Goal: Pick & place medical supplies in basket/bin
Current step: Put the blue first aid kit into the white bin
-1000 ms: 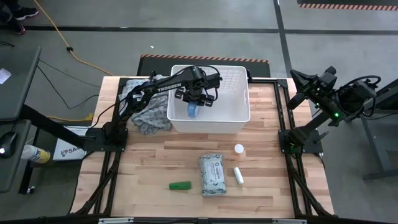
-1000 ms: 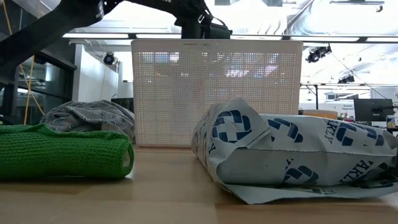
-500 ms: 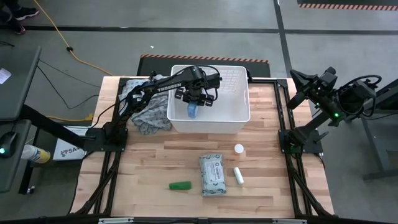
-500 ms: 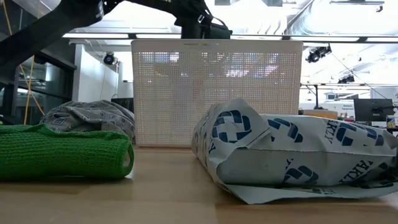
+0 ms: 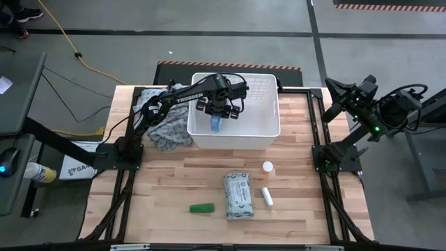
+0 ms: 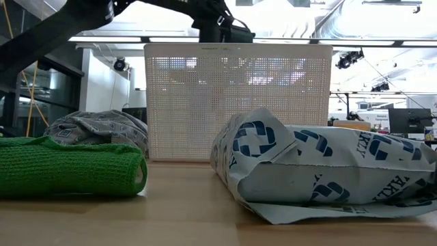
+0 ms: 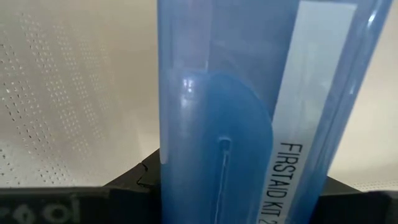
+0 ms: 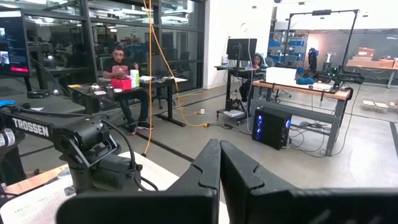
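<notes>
My left gripper [image 5: 219,111] hangs over the white gridded basket [image 5: 265,94], shut on a blue translucent flat packet [image 5: 216,124] printed "FIRSTAID KIT" [image 7: 217,93]. My right gripper [image 8: 219,163] is shut and parked off the table's right edge [image 5: 333,106]. On the bare wood near the front lie the grey-white soft pack [image 5: 239,196], the green bar [image 5: 202,208], the white tube [image 5: 266,196] and a small round-capped vial [image 5: 267,166]. In the low view the green bar [image 6: 68,167] and the soft pack [image 6: 328,171] lie in front of the basket [image 6: 237,102]. My left gripper pinches the blue packet between its two fingers [image 7: 140,183] at the packet's upper end [image 7: 236,177], coming from above and pointing down. The packet hangs below the fingers inside the basket, along their line. Whether its lower end touches the basket floor I cannot tell.
A grey patterned cloth [image 5: 164,124] lies bunched against the basket's left wall. The basket stands at the table's far middle. Bare wood lies between the basket and the supplies. People sit at desks in the room beyond [image 8: 121,62].
</notes>
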You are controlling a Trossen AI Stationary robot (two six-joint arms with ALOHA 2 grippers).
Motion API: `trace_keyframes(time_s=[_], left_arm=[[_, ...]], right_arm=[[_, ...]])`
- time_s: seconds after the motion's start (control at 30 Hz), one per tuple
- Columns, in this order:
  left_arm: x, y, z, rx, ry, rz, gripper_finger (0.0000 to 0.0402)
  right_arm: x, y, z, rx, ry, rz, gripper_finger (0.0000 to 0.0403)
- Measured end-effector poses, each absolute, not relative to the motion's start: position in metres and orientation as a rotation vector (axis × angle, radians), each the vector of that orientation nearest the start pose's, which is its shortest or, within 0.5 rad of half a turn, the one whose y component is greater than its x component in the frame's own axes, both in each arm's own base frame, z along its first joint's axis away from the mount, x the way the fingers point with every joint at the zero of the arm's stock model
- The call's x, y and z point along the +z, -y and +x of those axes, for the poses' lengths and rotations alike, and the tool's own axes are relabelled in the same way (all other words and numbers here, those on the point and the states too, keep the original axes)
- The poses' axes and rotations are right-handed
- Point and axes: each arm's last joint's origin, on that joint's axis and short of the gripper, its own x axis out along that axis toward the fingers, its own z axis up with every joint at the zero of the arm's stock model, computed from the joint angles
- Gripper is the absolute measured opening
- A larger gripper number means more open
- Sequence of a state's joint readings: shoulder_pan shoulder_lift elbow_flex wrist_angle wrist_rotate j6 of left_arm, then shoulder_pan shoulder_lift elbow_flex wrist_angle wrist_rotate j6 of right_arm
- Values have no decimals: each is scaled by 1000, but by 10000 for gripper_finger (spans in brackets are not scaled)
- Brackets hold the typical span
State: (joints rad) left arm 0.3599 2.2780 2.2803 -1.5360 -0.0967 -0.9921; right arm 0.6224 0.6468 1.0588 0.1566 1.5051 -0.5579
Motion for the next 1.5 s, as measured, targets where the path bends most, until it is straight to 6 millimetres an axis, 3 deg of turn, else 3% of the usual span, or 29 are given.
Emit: trace_keyframes(time_s=[0.37, 0.7, 0.97, 1.33, 1.5], left_arm=[[269, -159, 416, 1062, -1195, -968, 221], [269, -159, 415, 1059, -1200, -970, 316], [269, -159, 415, 1047, -1207, -958, 361], [268, -159, 415, 1042, -1218, -955, 375], [280, -159, 415, 1030, -1186, -959, 376]], right_arm=[[453, -16, 73, -893, 36, -9, 0], [453, -16, 73, -893, 35, -11, 0], [453, -16, 73, -893, 33, -15, 0], [453, -16, 73, -894, 32, -16, 0], [453, -17, 73, -893, 32, -17, 0]])
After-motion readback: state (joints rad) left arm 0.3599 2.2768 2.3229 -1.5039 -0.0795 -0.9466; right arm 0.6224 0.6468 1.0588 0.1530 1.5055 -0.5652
